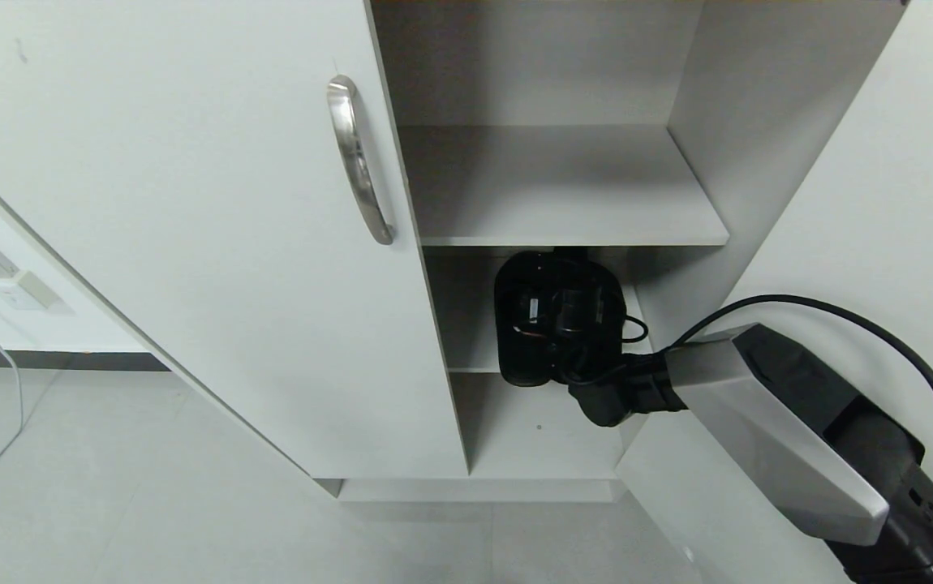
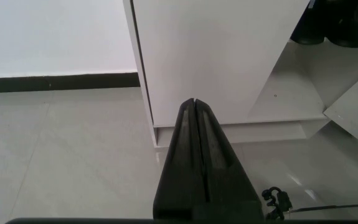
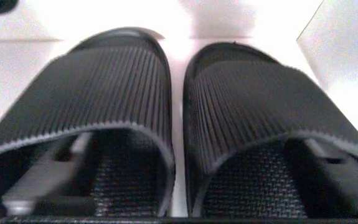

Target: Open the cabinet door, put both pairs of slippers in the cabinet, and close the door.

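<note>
Black slippers (image 1: 515,341) sit on the cabinet's (image 1: 750,122) lower shelf (image 1: 470,349). The right hand (image 3: 188,174) is released, a finger under each strap; withdrawing could snag and drag them out. The left hand (image 2: 193,109) is clenched.

A shut left door (image 1: 191,203) walls off half the cabinet (image 1: 758,122); black slippers (image 1: 552,316) crowd the middle shelf (image 1: 466,345), while the upper shelf (image 1: 556,186) and bottom compartment (image 1: 531,442) lie open to reach.
</note>
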### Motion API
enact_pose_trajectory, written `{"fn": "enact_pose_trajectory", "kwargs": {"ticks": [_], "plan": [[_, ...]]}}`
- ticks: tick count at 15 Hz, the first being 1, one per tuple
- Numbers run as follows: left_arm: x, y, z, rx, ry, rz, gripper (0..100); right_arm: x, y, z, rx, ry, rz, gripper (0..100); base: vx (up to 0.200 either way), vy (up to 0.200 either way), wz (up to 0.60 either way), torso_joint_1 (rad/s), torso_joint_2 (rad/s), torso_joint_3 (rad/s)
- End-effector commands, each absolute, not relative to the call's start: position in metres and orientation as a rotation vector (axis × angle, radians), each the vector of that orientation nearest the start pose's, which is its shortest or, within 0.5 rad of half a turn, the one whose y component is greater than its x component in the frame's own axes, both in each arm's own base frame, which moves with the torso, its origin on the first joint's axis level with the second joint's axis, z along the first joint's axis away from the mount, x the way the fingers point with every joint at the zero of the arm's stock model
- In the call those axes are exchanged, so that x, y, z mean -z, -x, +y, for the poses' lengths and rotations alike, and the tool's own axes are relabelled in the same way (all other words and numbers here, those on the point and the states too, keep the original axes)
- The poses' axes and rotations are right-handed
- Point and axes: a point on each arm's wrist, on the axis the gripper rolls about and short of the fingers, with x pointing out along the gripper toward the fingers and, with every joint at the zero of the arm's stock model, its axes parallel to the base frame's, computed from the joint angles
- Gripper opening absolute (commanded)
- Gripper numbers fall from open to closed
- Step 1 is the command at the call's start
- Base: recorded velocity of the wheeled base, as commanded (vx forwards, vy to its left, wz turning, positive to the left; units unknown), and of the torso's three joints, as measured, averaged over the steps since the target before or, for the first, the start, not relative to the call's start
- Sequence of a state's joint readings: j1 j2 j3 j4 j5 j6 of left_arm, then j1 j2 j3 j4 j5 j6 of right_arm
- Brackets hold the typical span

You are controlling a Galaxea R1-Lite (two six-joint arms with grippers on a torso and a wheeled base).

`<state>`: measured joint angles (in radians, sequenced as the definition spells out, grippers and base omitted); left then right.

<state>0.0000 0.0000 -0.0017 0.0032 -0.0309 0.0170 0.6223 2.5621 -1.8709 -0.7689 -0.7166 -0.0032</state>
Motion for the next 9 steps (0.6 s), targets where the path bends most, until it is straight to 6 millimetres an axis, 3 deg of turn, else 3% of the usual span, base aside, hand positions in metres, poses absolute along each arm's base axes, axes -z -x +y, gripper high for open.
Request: {"fn": "enact_pose_trajectory", "kwargs": {"ticks": [1,4,9], "plan": [[-0.076,0.023,-0.001,0.031,-0.017,0.003,0,-0.12,-0.434,0.296,0.094,-0.035,-0.049,100,0.0,0.0,0.0,0.0,0.0,0.0],[-0.076,0.023,-0.001,0.031,-0.017,0.003,0,-0.129,-0.421,0.292,0.089,-0.049,-0.068,100,0.0,0.0,0.0,0.0,0.0,0.0],[-0.076,0.023,-0.001,0.032,-0.02,0.003,0,-0.136,-0.363,0.285,0.026,-0.054,-0.072,100,0.0,0.0,0.0,0.0,0.0,0.0]]}}
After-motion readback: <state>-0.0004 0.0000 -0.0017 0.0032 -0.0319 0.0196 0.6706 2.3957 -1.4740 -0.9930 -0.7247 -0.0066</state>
